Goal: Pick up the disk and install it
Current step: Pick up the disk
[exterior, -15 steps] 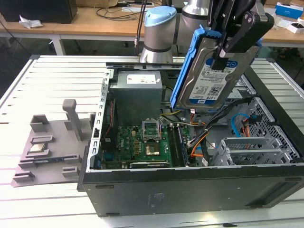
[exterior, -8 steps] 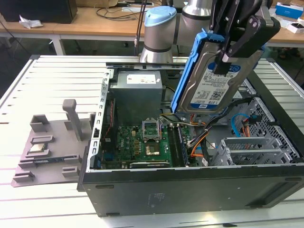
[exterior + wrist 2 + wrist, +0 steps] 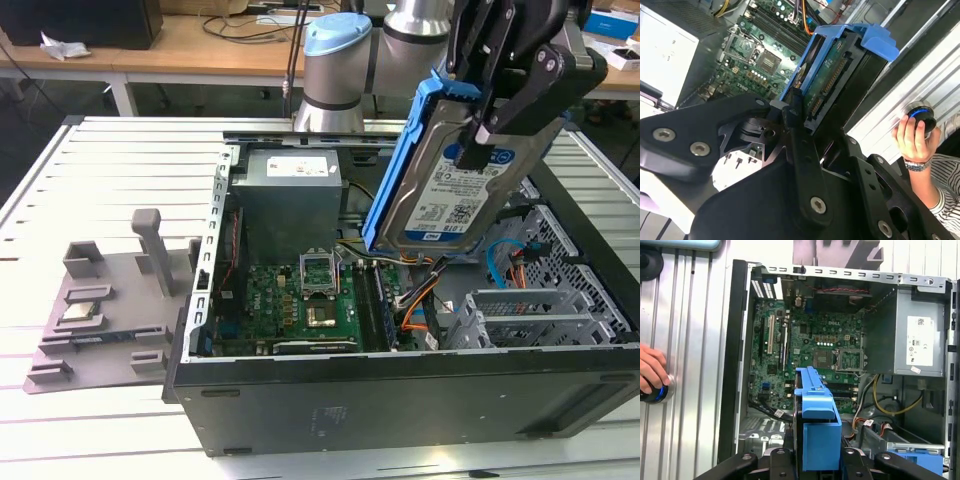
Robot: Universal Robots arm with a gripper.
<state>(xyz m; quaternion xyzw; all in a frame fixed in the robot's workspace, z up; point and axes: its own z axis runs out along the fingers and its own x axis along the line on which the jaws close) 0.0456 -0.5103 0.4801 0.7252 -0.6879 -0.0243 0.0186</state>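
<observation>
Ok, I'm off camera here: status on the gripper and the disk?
Black gripper shut on silver metal hard drive in blue plastic bracket. Drive tilted above open black computer case, not seated. Nearby in the case, orange cables.

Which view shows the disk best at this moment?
The exterior view: the disk hangs tilted above the open computer case, label face and blue bracket visible, held in the gripper. The second wrist view shows its connector edge; the first wrist view, its bracket end-on.
</observation>
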